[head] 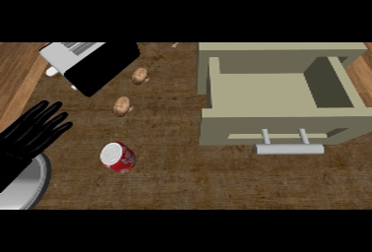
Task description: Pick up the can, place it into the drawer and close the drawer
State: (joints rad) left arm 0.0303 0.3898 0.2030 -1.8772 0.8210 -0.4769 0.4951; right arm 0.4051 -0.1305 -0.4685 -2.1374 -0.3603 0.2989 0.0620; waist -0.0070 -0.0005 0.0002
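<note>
A red can [118,157] with a white top lies on the wooden counter, left of centre. To its right stands a beige drawer unit with its drawer [280,101] pulled open; the inside looks bare, and a grey handle [289,146] sticks out of the front panel. My left hand [35,129] is at the left edge, fingers straight and spread, up and to the left of the can and apart from it. My right hand does not show.
Two brown mushrooms [122,106] [139,75] lie above the can. A black and white appliance [91,61] stands at the top left. A grey round metal rim [33,189] shows at the bottom left, under my left forearm.
</note>
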